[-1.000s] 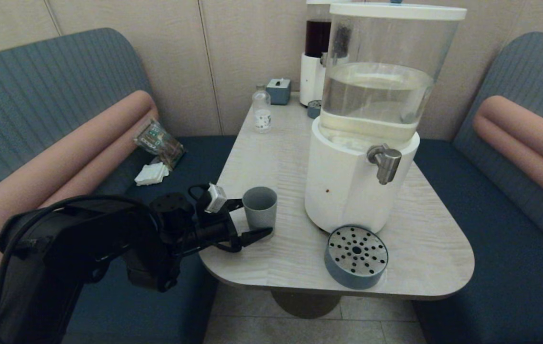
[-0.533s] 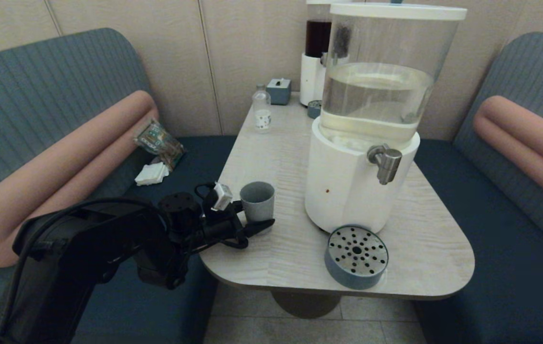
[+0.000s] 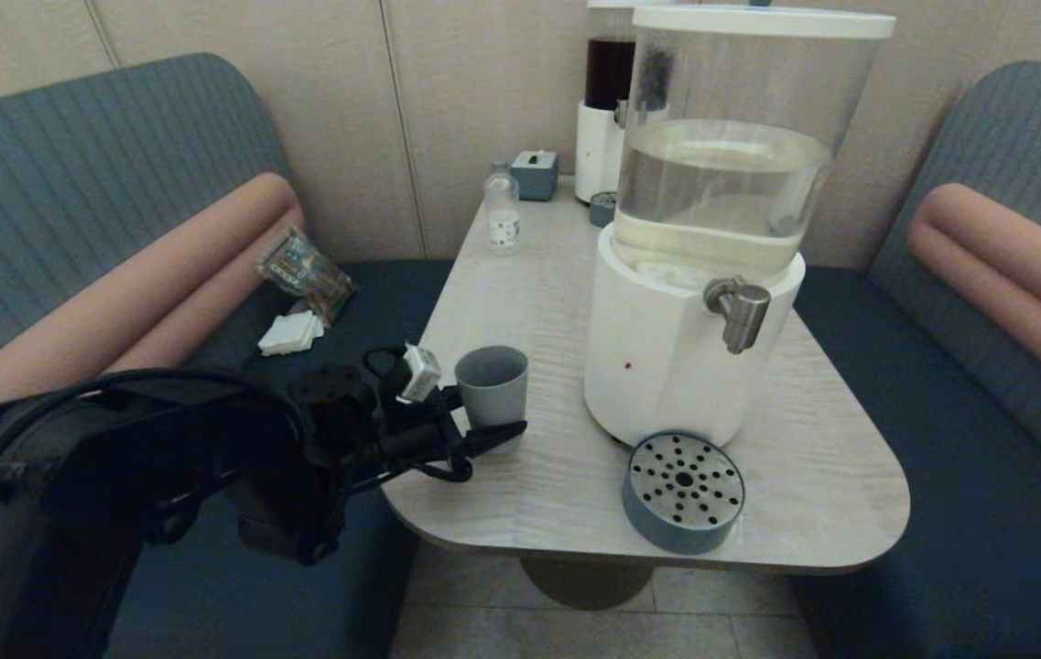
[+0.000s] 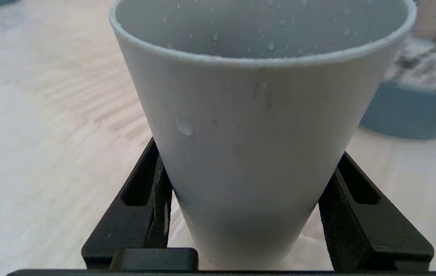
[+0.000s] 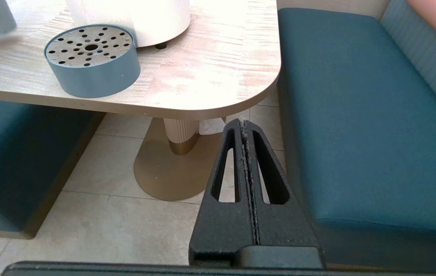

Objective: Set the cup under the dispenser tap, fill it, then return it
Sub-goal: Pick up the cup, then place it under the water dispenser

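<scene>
The grey-blue cup (image 3: 492, 384) stands upright near the table's left edge, held low on its sides by my left gripper (image 3: 489, 414). In the left wrist view the cup (image 4: 256, 134) fills the gap between the two black fingers (image 4: 147, 207), which press on its lower walls; droplets dot its inside. The steel dispenser tap (image 3: 738, 311) juts from the white-based clear-tank dispenser (image 3: 666, 366), well to the right of the cup. My right gripper (image 5: 244, 123) hangs shut and empty below the table's right corner, out of the head view.
The round blue-grey tray with a perforated top (image 3: 683, 491) sits at the table's front, below the tap. A small clear bottle (image 3: 502, 217), a small grey box (image 3: 534, 174) and a dark-tank dispenser (image 3: 602, 110) stand at the back. Benches flank the table (image 3: 813, 476).
The left gripper's fingers have closed in on the cup's base. Cup and gripper have shifted slightly up and to the left. The right arm has not moved.
</scene>
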